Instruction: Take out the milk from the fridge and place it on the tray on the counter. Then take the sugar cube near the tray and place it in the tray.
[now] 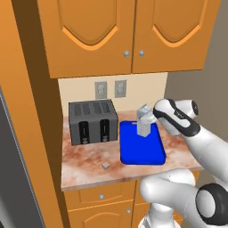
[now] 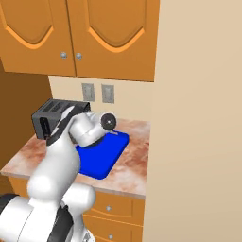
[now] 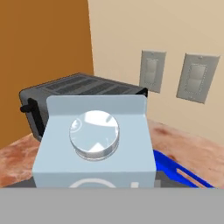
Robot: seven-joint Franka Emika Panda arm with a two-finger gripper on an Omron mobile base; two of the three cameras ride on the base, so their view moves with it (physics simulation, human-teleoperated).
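The milk (image 1: pixel 144 121), a pale carton with a gabled top, stands upright over the back part of the blue tray (image 1: pixel 142 150); I cannot tell whether it touches the tray. My gripper (image 1: pixel 150 118) is shut on the carton from the right. In the hand view the milk (image 3: pixel 94 140) is very close, its round cap facing the camera, with a corner of the tray (image 3: pixel 180 173) under it. The sugar cube (image 1: pixel 106 166) lies on the counter (image 1: pixel 84 156) to the left of the tray's front left corner. In the right base view my arm hides the carton, and the tray (image 2: pixel 101 160) shows below it.
A dark toaster (image 1: pixel 92 121) stands left of the tray, against the wall. Two wall outlets (image 1: pixel 110 89) sit above the counter, under orange upper cabinets (image 1: pixel 129 31). A beige wall (image 2: pixel 198 142) closes the right side. The fridge's dark grey side (image 1: pixel 11 178) is at the far left.
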